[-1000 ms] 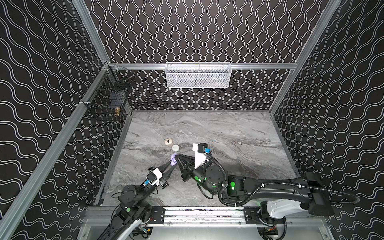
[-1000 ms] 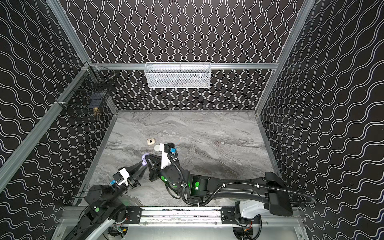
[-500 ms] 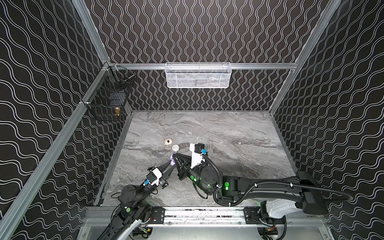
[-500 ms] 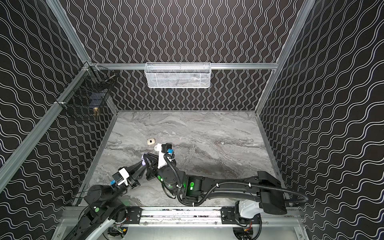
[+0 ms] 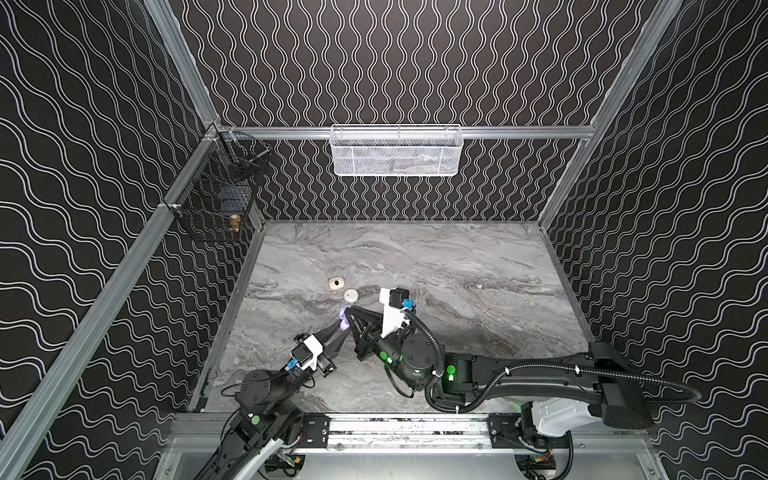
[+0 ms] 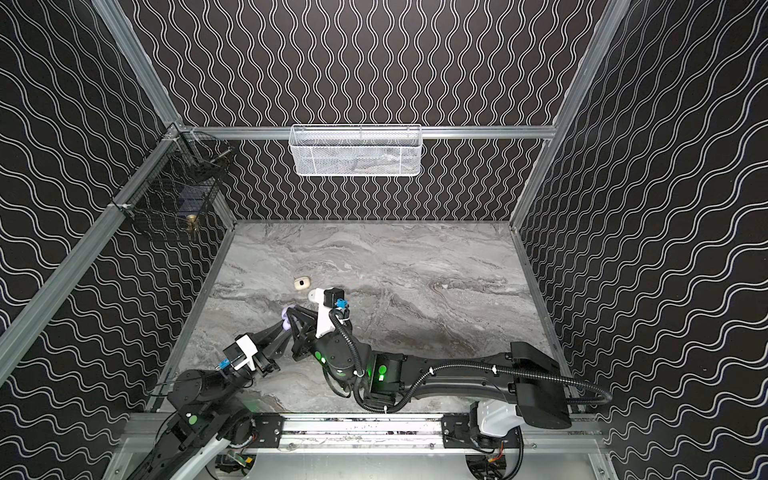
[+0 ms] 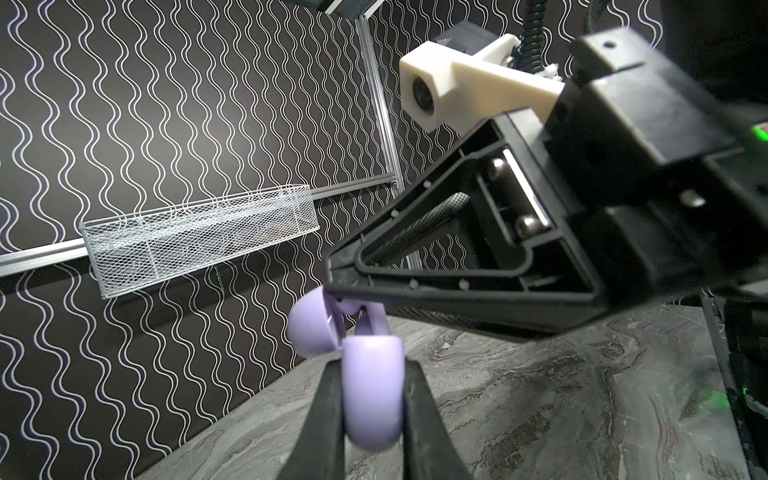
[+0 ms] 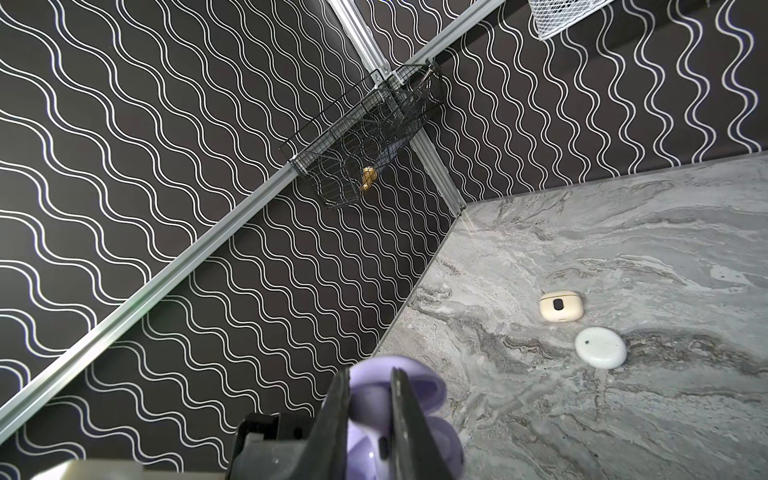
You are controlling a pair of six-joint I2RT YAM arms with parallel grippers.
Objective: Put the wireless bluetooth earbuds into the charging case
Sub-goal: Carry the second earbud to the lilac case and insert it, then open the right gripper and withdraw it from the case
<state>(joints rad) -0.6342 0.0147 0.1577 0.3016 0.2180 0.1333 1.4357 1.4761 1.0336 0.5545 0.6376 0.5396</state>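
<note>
Clamps lilac charging case [image 7: 374, 415] in left pincer [image 7: 372, 368], nips lilac earbud [image 7: 371, 322] in right pincer [image 8: 370, 382]; risks dropping it if misaligned.

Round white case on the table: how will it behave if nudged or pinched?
The round white case probably slides or spins rather than tips: it lies flat and low on the smooth table. Its rounded, smooth edge may squirt out of a pinch.

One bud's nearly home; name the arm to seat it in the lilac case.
Right. Its jaws hold the bud at the mouth of the open case; the left jaws are busy clamping it.
</note>
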